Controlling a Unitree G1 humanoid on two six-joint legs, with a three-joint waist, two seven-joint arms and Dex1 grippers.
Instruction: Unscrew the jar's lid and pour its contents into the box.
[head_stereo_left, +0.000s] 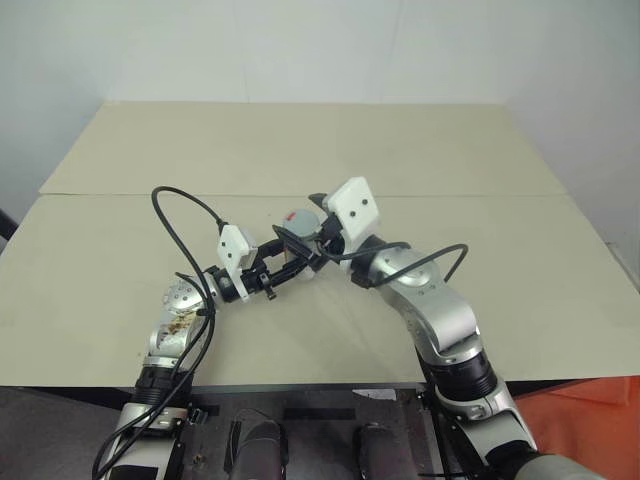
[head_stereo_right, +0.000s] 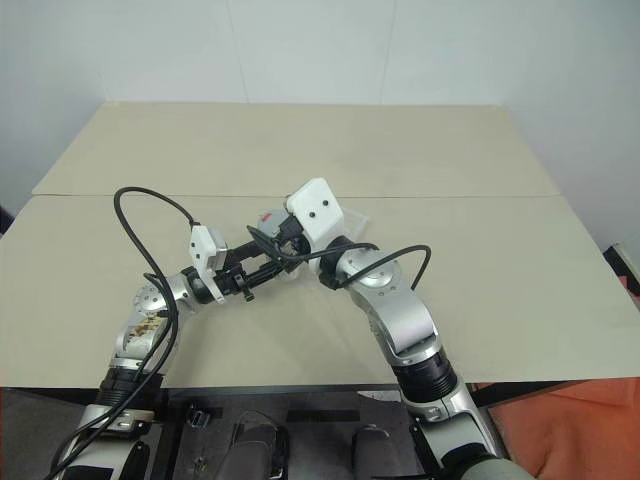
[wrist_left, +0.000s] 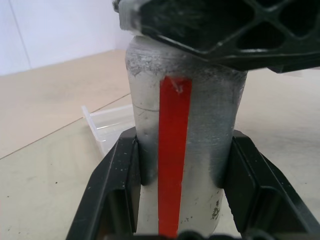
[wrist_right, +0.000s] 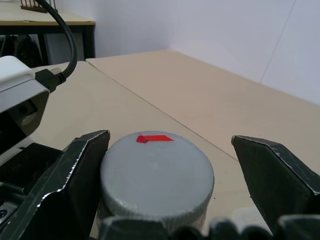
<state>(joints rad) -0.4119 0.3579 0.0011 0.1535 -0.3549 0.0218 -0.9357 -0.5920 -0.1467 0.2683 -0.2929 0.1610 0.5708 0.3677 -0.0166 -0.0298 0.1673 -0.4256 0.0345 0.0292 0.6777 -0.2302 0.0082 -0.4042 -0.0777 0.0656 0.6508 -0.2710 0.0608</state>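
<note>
The left gripper (wrist_left: 177, 200) clamps the jar (wrist_left: 185, 125) upright above the table (head_stereo_left: 500, 250), its red stripe label (wrist_left: 174, 150) facing the wrist. The right gripper (wrist_right: 170, 165) stands wide open around the grey lid (wrist_right: 156, 172), seemingly untouched. Behind sits the translucent box (wrist_left: 107, 125), contents unclear.

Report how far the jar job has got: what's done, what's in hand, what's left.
Done: the left gripper is shut on the jar, holding it upright. In hand: the right gripper straddles the lid with its jaws open, one finger close beside it, not yet clamped. Left: grip and unscrew the lid, which is on the jar, then pour into the box behind it.
</note>
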